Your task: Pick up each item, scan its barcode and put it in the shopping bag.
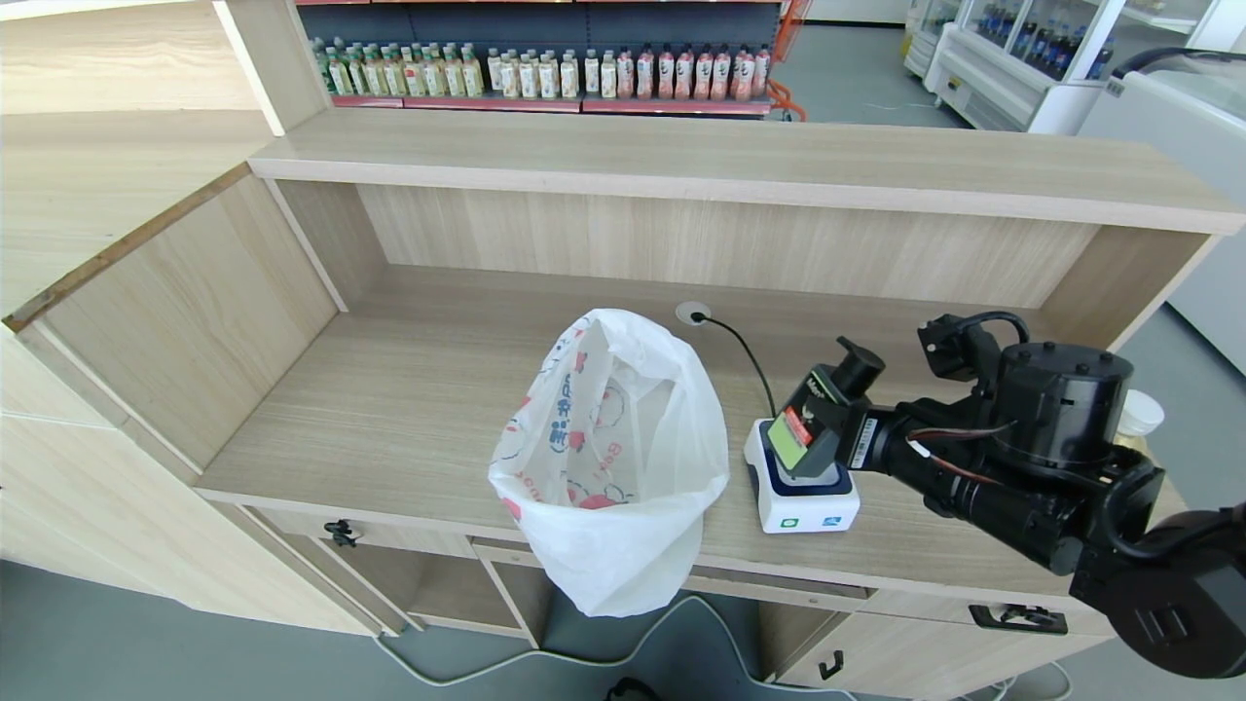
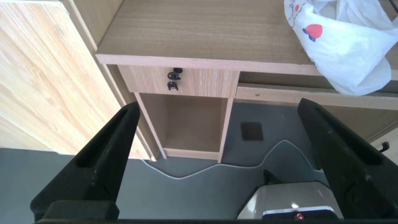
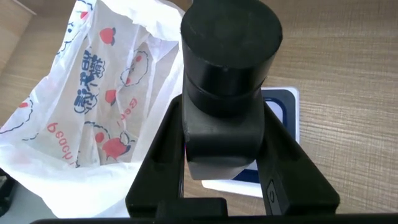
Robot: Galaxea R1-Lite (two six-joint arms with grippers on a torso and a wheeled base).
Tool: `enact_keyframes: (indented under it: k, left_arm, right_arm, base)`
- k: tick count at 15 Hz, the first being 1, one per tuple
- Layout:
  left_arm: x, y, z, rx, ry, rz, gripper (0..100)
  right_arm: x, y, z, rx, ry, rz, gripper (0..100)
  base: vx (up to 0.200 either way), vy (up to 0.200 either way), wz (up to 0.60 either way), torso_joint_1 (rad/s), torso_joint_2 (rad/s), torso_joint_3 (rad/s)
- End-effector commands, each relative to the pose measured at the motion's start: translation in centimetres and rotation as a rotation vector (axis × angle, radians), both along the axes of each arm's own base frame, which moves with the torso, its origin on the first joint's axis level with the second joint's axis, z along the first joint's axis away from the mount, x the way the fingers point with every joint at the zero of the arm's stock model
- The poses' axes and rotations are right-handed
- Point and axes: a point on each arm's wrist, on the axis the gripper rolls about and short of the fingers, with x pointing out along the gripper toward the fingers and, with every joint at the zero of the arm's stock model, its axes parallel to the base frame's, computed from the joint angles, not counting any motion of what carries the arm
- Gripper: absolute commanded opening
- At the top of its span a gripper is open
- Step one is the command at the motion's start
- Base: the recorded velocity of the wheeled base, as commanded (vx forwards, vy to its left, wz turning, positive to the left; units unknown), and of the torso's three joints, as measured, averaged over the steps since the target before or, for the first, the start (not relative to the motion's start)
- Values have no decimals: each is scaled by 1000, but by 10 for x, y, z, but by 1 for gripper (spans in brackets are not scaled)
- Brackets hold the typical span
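Bottle (image 1: 827, 404), dark with a black cap, pinched in my right pincer (image 1: 839, 428) just above the scanner (image 1: 800, 492).

Head view: I hold it tilted, cap uppermost, with the green-and-red label (image 1: 790, 440) at the low end over the scanner's blue top. I judge this is meant to present the barcode, so this is the scanning step and bagging is not yet done. The shopping bag (image 1: 608, 458) stands just beside the scanner on the worktop (image 1: 409, 409) with its mouth open upward, which keeps the coming transfer short. A cable (image 1: 750, 355) runs from the scanner back to a grommet in the worktop. The label's print is too small to make out. The shopping bag bears red and blue motifs and lettering, which I leave unread.

Left wrist view: my left pincer (image 2: 221, 158) is spread and carries nothing. It is held in front of the worktop (image 2: 199, 31), above the level of its top, apart from the work. Part of the shopping bag (image 2: 348, 43) overhangs the edge.

Right wrist view: my two fingers (image 3: 292, 174) press on the bottle (image 3: 227, 81) below its cap. The scanner (image 3: 283, 106) lies beneath and the shopping bag (image 3: 93, 106) alongside.
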Motion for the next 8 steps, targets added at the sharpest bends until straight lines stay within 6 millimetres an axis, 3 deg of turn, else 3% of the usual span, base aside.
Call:
enact_keyframes:
  k: [1, 6, 7, 8]
  left_arm:
    - [0, 0, 0, 0, 2, 0, 100]
    - [0, 0, 0, -2, 2, 0, 100]
    - [0, 0, 0, -2, 2, 0, 100]
    - [0, 0, 0, -2, 2, 0, 100]
  right_arm:
    - [0, 0, 1, 1, -2, 1, 0]
    - [-2, -1, 4, 6, -13, 1, 0]
    - [-5, -2, 15, 21, -55, 3, 0]
    - [-7, -3, 25, 34, -89, 14, 0]
  base:
    - [0, 0, 0, 0, 0, 0]
    - [0, 0, 0, 0, 0, 0]
    - [0, 0, 0, 0, 0, 0]
    - [0, 200, 0, 2, 2, 7]
